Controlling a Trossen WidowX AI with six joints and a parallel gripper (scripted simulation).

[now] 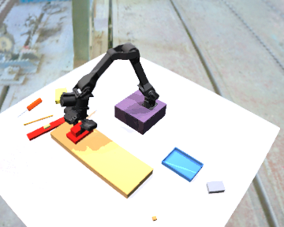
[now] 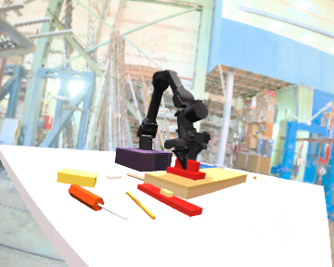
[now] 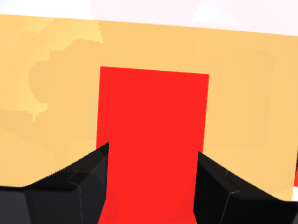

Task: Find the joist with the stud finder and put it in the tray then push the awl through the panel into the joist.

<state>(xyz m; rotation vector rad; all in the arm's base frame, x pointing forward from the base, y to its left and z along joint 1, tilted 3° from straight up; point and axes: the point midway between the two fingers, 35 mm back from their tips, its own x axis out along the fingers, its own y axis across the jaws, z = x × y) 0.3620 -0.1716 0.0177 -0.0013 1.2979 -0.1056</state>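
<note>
The stud finder, a red block with a raised grip (image 1: pixel 74 137) (image 2: pixel 189 173) (image 3: pixel 152 100), is on the tan floor panel (image 1: pixel 121 169) (image 2: pixel 223 178) (image 3: pixel 240 100), near the panel's left end in the top view. My gripper (image 1: pixel 80 128) (image 2: pixel 187 164) (image 3: pixel 150 148) is shut on its raised part, one finger on each side. No lit indicator shows on it. The awl (image 1: pixel 35 104) (image 2: pixel 85 197), with an orange handle and thin shaft, lies on the table beyond the panel's left end. The blue tray (image 1: pixel 181 162) is empty, right of the panel. The joist is hidden; no hole is visible in the panel.
A red bar with a pale yellow piece (image 1: pixel 35 134) (image 2: pixel 181 204) lies beside the panel's end. Near it are a thin yellow stick (image 1: pixel 38 120) (image 2: pixel 141 205) and a yellow block (image 1: pixel 61 95) (image 2: pixel 77 177). The purple box (image 1: pixel 140 114) (image 2: pixel 137 158) is under the arm's base. A grey block (image 1: pixel 215 187) lies beyond the tray.
</note>
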